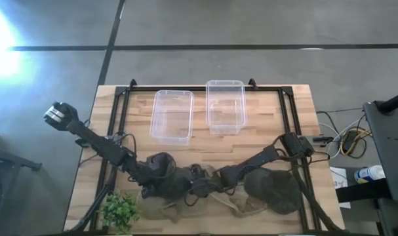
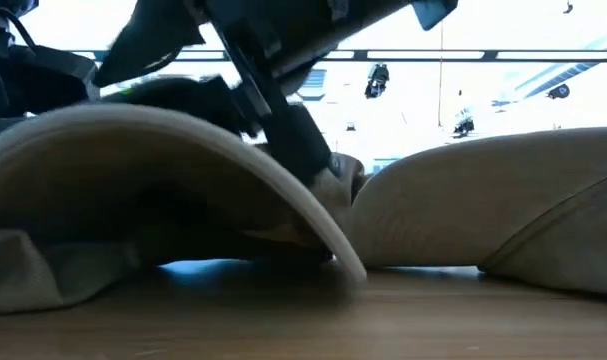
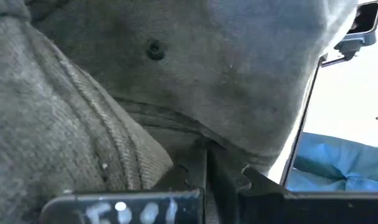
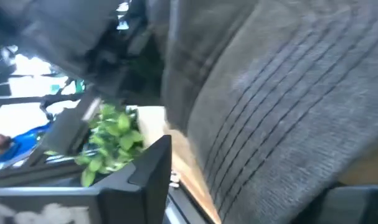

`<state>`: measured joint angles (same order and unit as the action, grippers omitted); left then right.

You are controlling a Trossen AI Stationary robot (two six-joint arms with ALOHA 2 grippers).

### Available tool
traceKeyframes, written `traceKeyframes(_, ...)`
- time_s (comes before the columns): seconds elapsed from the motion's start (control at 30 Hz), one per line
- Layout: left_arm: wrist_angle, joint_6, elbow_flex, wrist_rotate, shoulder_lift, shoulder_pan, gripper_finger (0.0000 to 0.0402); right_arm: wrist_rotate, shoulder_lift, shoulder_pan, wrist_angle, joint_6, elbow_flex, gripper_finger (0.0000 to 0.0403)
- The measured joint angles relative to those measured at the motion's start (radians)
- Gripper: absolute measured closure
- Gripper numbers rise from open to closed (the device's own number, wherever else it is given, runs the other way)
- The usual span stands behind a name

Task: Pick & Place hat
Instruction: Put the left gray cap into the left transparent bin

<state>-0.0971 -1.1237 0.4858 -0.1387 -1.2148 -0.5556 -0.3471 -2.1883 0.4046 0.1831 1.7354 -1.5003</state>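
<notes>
Khaki cloth hats lie along the table's near edge. One hat (image 1: 176,204) sits under both grippers. In the low view its stitched brim (image 2: 183,150) arches up, with a gap above the wood. A second hat's rounded crown (image 1: 275,190) (image 2: 503,210) rests on the table to its right. My left gripper (image 1: 185,189) (image 3: 204,165) comes from the left and is shut on hat cloth. My right gripper (image 1: 208,187) (image 4: 251,186) comes from the right and is open, with the ribbed brim (image 4: 288,118) between its fingers. My left gripper pinches hat cloth (image 3: 207,140) between its two fingertips, at a seam below the crown's eyelet; one layer or several, I cannot tell. It comes slanting down from the table's left. My right gripper has the brim between its fingers (image 4: 148,171); I cannot tell whether they touch it.
Two clear plastic tubs (image 1: 172,117) (image 1: 225,106) stand side by side toward the table's far edge. A small green plant (image 1: 120,210) (image 4: 111,140) sits at the near left corner. A black frame (image 1: 287,111) runs around the table. Bare wood (image 1: 225,147) lies between tubs and hats.
</notes>
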Motion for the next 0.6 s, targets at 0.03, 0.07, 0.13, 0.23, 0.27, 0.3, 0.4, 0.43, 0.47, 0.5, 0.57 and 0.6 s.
traceKeyframes(0.03,0.008,0.001,0.0,0.0,0.001,0.0,0.039,0.001,0.001,0.002,0.0,-0.013,-0.005,0.025)
traceKeyframes(0.07,0.024,0.001,0.0,0.001,0.004,0.0,0.039,0.002,0.003,0.003,-0.001,-0.025,-0.009,0.0261)
traceKeyframes(0.13,0.058,-0.003,0.0,0.001,0.019,-0.001,0.039,0.004,0.006,0.005,0.0,-0.045,-0.018,0.0289)
traceKeyframes(0.23,0.064,-0.024,0.03,0.002,0.053,-0.005,0.039,0.003,0.015,0.006,-0.001,-0.06,-0.023,0.0339)
traceKeyframes(0.27,0.063,-0.022,0.048,0.002,0.069,-0.007,0.039,-0.001,0.017,0.007,0.0,-0.068,-0.027,0.0356)
traceKeyframes(0.3,0.063,-0.013,0.07,0.01,0.086,-0.011,0.039,-0.006,0.023,0.008,0.001,-0.077,-0.029,0.0372)
traceKeyframes(0.4,0.021,0.036,0.159,0.068,0.142,-0.036,0.039,-0.019,0.048,0.013,-0.004,-0.107,-0.03,0.0387)
traceKeyframes(0.43,-0.019,0.054,0.197,0.093,0.161,-0.047,0.039,-0.025,0.063,0.016,-0.025,-0.118,-0.03,0.0387)
traceKeyframes(0.47,-0.068,0.071,0.235,0.114,0.178,-0.058,0.039,-0.034,0.076,0.017,-0.051,-0.132,-0.03,0.0388)
traceKeyframes(0.5,-0.129,0.088,0.273,0.134,0.193,-0.07,0.039,-0.048,0.088,0.019,-0.069,-0.151,-0.03,0.0388)
traceKeyframes(0.57,-0.236,0.116,0.346,0.16,0.218,-0.096,0.039,-0.087,0.123,0.024,-0.11,-0.223,-0.029,0.0388)
traceKeyframes(0.6,-0.266,0.133,0.382,0.175,0.231,-0.106,0.039,-0.109,0.145,0.026,-0.129,-0.25,-0.029,0.0388)
